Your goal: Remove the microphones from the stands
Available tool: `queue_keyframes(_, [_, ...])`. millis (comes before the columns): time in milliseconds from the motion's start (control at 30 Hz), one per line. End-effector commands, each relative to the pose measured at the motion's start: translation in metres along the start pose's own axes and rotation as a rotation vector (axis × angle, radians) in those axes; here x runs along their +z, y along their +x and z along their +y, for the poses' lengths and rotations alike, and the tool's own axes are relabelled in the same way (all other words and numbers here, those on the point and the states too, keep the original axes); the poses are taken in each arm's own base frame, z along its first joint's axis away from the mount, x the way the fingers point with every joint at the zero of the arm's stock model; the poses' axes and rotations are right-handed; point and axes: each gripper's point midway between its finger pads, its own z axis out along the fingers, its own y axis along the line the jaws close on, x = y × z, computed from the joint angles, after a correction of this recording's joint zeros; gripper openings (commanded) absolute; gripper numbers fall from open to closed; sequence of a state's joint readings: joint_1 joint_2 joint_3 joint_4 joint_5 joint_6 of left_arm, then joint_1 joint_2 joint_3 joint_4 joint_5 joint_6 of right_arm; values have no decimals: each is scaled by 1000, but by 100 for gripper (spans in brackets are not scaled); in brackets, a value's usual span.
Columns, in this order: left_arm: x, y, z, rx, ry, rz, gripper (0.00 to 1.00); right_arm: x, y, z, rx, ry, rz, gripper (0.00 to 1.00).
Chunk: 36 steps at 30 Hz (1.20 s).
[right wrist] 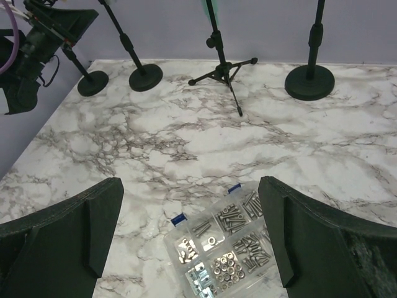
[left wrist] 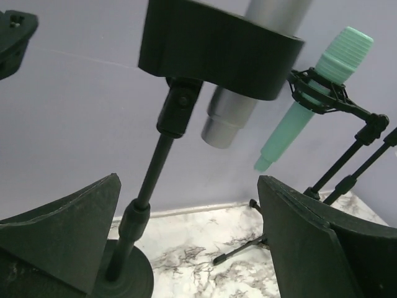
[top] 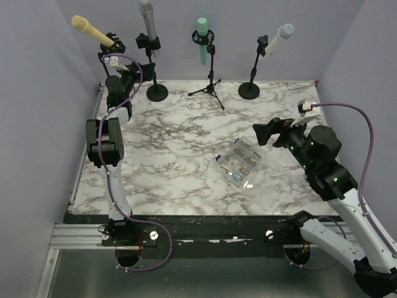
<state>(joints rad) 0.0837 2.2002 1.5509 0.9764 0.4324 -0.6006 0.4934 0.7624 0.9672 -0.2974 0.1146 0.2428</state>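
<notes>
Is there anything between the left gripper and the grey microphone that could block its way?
Nothing visible blocks it. The open left gripper faces the grey microphone directly in the left wrist view. Only the black clip holding it and the stand pole below are close; the green microphone sits apart, to the right.

White marble-look table (top: 173,143) with dark veining. Along the far edge sit the stand feet: one black round base (right wrist: 93,82) tucked in the corner at about 10 o'clock, a second round base (top: 157,93) just beside it at 11, a tripod (top: 211,93) with its legs spread at 12, and a third round base (top: 249,91) at 1. A clear parts box (top: 243,162) full of screws and nuts lies flat around 4 o'clock, well apart from the stands.
</notes>
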Motion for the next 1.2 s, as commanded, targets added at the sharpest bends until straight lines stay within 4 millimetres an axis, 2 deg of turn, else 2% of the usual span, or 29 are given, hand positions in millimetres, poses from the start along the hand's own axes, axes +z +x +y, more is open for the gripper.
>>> queue_keyframes(0, [17, 2, 1, -94, 116, 12, 94, 6, -8, 1, -16, -8, -33, 100])
queue_keyframes(233, [30, 26, 13, -159, 159, 43, 93, 9, -6, -4, -29, 19, -32, 100])
queue_keyframes(333, [36, 27, 19, -191, 160, 20, 92, 10, -6, -4, -31, 20, -29, 100])
queue_keyframes(600, [53, 36, 13, -242, 182, 40, 90, 16, -2, -4, -33, 17, -21, 100])
queue_keyframes(900, [52, 41, 11, -270, 180, 53, 73, 15, -3, -4, -33, 20, -25, 100])
queue_keyframes(1167, [38, 37, 6, -247, 139, 24, 48, 13, -3, -4, -30, 17, -27, 100])
